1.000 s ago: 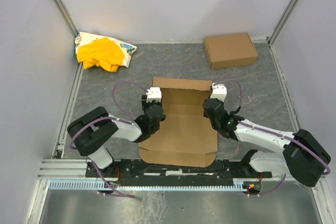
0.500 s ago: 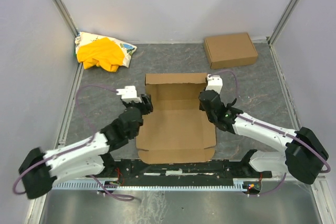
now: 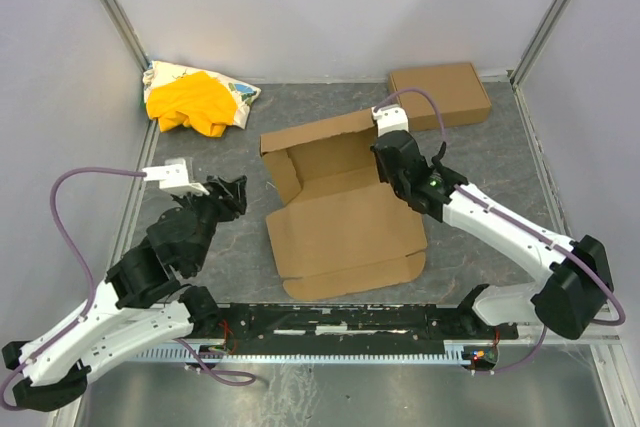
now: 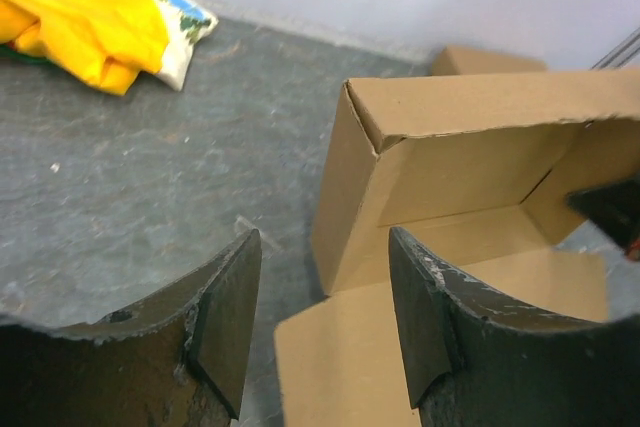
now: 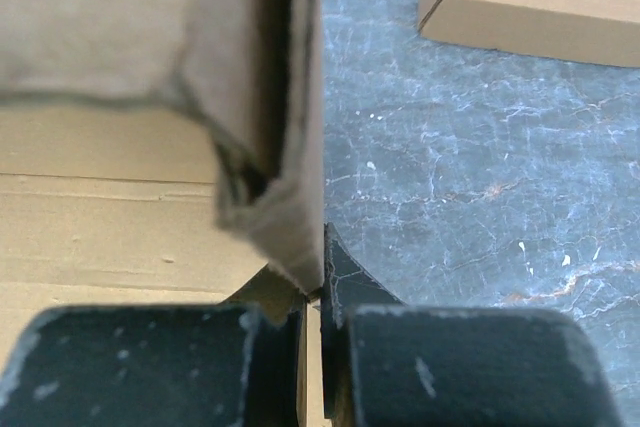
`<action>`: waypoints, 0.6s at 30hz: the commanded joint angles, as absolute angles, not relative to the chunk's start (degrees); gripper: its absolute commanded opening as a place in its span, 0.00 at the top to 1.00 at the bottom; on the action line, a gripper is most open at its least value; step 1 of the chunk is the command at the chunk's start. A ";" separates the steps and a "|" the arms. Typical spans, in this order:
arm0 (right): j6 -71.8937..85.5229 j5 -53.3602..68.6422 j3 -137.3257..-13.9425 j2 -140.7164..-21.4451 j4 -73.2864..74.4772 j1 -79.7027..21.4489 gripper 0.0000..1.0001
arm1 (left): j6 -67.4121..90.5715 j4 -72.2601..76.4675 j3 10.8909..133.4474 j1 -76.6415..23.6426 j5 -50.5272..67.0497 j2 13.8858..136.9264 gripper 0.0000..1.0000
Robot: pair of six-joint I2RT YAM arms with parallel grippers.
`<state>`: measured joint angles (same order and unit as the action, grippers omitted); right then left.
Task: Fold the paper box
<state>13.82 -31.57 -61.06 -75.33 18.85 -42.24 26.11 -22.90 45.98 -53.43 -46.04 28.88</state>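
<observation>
The paper box is a brown cardboard sheet lying skewed in the middle of the table, its far wall and left corner flap standing up. My right gripper is at the sheet's far right corner. In the right wrist view it is shut on the thin upright side flap. My left gripper hovers left of the sheet, apart from it. Its jaws are open with nothing between them, and they face the box's raised corner.
A ready-made brown cardboard box sits at the back right, close behind the right gripper. A yellow-and-white cloth heap lies in the back left corner. White walls with metal rails enclose the grey table.
The left gripper let go of the sheet's left side, opened wider and swung out to the left. The right gripper carried its corner farther back, turning the sheet askew.
</observation>
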 commanded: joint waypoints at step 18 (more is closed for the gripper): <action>-16.21 -1.04 -101.90 -103.41 56.79 -41.94 0.94 | 22.61 -31.66 47.72 -53.38 -47.79 25.67 0.39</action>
<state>-9.37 -8.27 -90.96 -96.64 44.60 -41.65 24.91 -30.28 45.41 -53.43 -46.39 26.74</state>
